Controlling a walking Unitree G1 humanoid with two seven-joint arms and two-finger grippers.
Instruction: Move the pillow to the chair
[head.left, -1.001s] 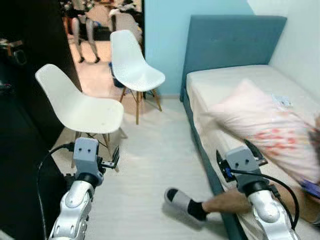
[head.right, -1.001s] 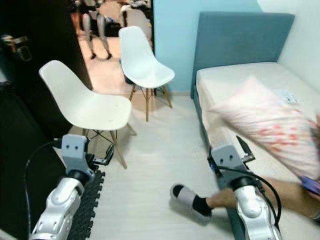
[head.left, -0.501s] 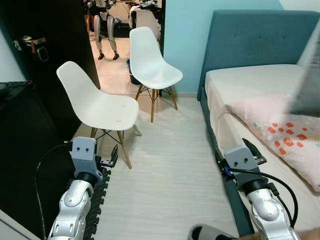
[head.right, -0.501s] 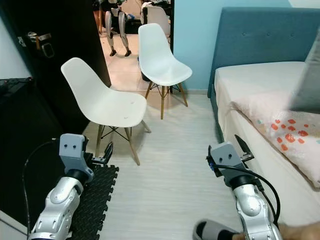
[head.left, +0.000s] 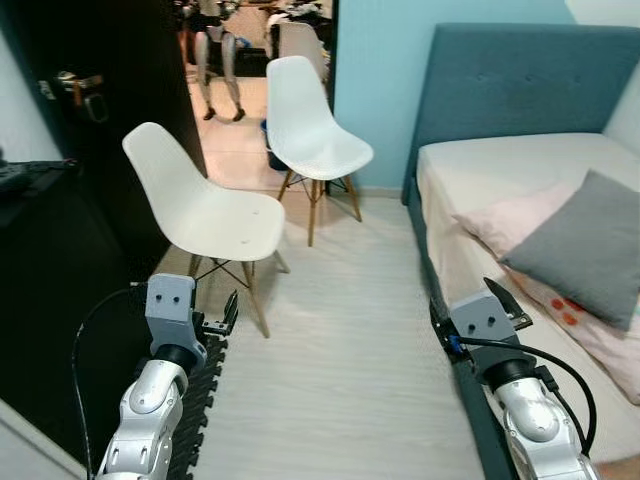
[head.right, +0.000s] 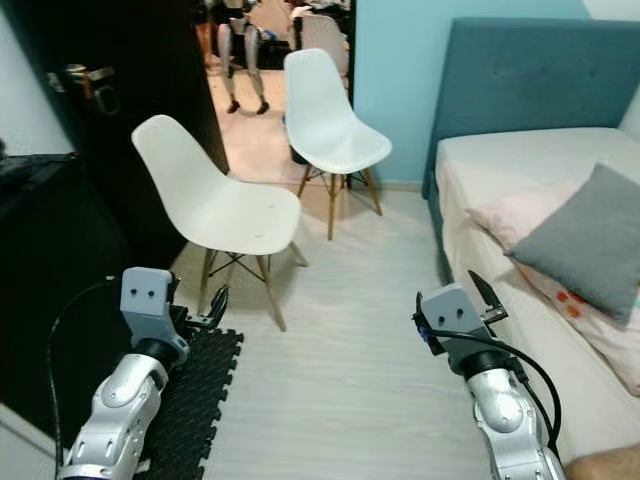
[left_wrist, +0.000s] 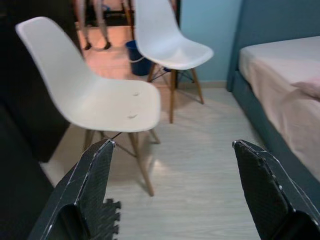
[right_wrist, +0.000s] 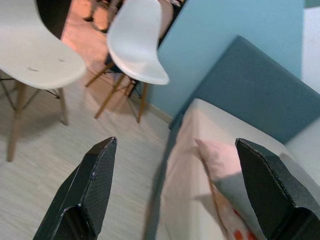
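Nearest, the left gripper (left_wrist: 172, 192) hangs low above a black, ridged foam mat (head.right: 195, 385), its flat black fingers (left_wrist: 92, 182) spread wide and holding nothing. The right gripper (right_wrist: 177, 192) hangs just beside the bed's edge, fingers (right_wrist: 95, 187) likewise wide apart and empty. Both silver arms rise from the bottom of the head views, with black cables looping off the wrists.

The floor (head.left: 340, 360) is pale wood-grain planking. On the right stands a bed (head.left: 500, 175) with a smooth off-white sheet and a padded teal base. On it lies a soft pink pillow (head.left: 520, 215) with red and teal prints, and a grey square cushion (head.left: 590, 245) of plain woven cloth rests on top of it, tilted.

Left of centre stands a chair (head.left: 205, 215) with a moulded white plastic shell and splayed wooden legs braced with dark wire; its seat is bare. A second chair (head.left: 310, 140) of the same make stands farther back, near the light blue wall (head.left: 385, 80).

Behind the bed rises a tufted teal headboard (head.left: 530, 85). At far left a dark door (head.left: 110, 90) with a metal handle stands open.
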